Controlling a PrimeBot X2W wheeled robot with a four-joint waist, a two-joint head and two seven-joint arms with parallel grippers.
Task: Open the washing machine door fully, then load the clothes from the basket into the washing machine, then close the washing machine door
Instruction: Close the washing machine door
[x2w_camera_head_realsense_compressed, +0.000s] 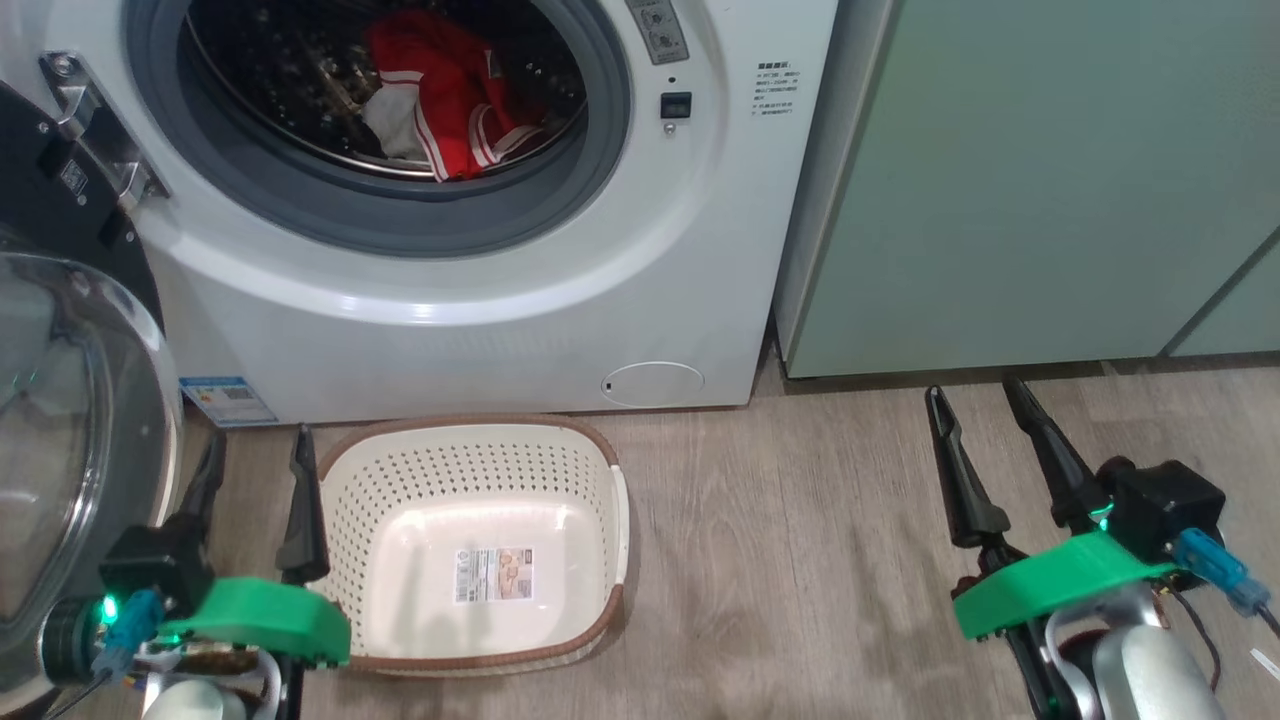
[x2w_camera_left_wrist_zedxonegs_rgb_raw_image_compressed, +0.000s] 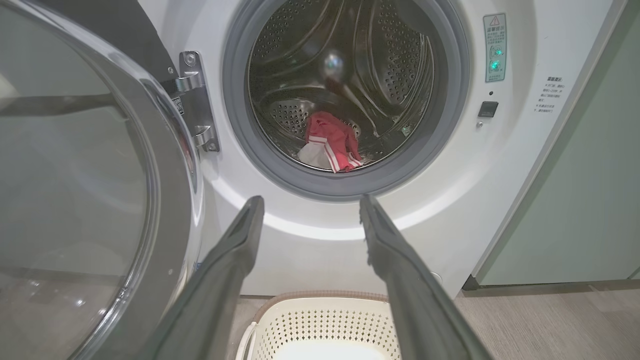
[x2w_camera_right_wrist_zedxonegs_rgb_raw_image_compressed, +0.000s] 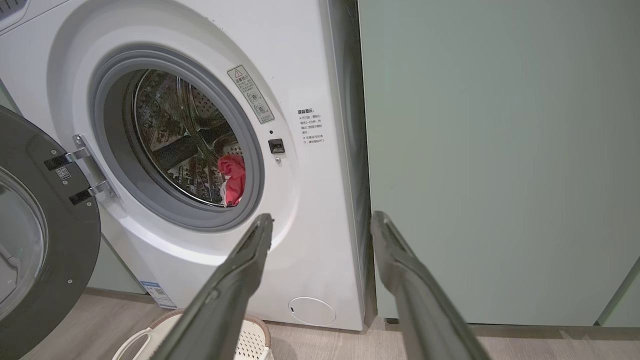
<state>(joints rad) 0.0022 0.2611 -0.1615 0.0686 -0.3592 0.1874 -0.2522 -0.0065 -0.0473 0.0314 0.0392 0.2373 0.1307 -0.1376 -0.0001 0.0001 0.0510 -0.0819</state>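
Observation:
The white washing machine (x2w_camera_head_realsense_compressed: 480, 310) stands with its door (x2w_camera_head_realsense_compressed: 70, 440) swung wide to the left, glass bowl facing me. Red clothes (x2w_camera_head_realsense_compressed: 450, 90) with white stripes lie inside the steel drum, seen too in the left wrist view (x2w_camera_left_wrist_zedxonegs_rgb_raw_image_compressed: 332, 142) and the right wrist view (x2w_camera_right_wrist_zedxonegs_rgb_raw_image_compressed: 232, 180). The cream basket (x2w_camera_head_realsense_compressed: 475, 455) sits on the floor before the machine, with only a paper label on its bottom. My left gripper (x2w_camera_head_realsense_compressed: 255, 455) is open just left of the basket, beside the door. Open as well, my right gripper (x2w_camera_head_realsense_compressed: 980, 400) hangs over the floor at the right.
Pale green cabinets (x2w_camera_head_realsense_compressed: 1050, 180) stand right of the machine. Grey wood floor (x2w_camera_head_realsense_compressed: 800, 520) stretches between the basket and my right arm. The door's hinge (x2w_camera_head_realsense_compressed: 95, 130) sits on the machine's left side.

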